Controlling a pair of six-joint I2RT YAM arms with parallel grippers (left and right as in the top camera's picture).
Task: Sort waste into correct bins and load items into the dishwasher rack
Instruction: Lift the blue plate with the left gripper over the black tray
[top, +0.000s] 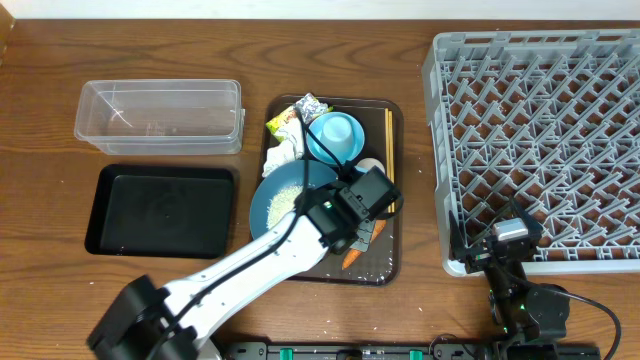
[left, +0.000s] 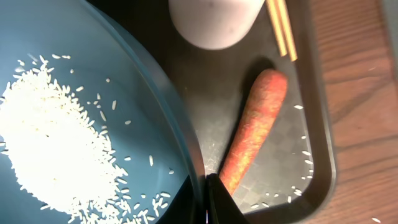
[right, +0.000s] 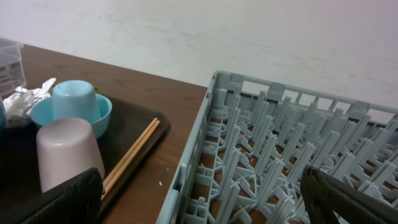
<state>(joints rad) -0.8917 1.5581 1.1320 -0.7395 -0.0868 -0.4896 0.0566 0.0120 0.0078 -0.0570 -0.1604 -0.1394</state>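
The brown tray (top: 394, 112) is crowded. The dark blue plate (top: 285, 200) fills its near left, and the light blue bowl (top: 315, 148), with the light blue cup (top: 338, 130) in it, takes the far middle. The wrapper (top: 305, 108) and tissue (top: 280, 155) pack the far left corner, while the white cup (right: 65, 155) and chopsticks (top: 389, 135) line the right side. The left arm (top: 250, 265) crosses the tray's near left corner and covers its middle from above. Bare tray floor shows only at the near right, around the carrot (left: 255, 124), and at the far right, between the bowl and the chopsticks. Right of the tray, a strip of bare table (top: 415, 180) runs between it and the dishwasher rack (top: 540, 130), with the right arm (top: 510, 250) just beside that strip's near end. Left of the tray, the clear tub (top: 160, 115) and black tray (top: 160, 210) leave only a narrow gap.
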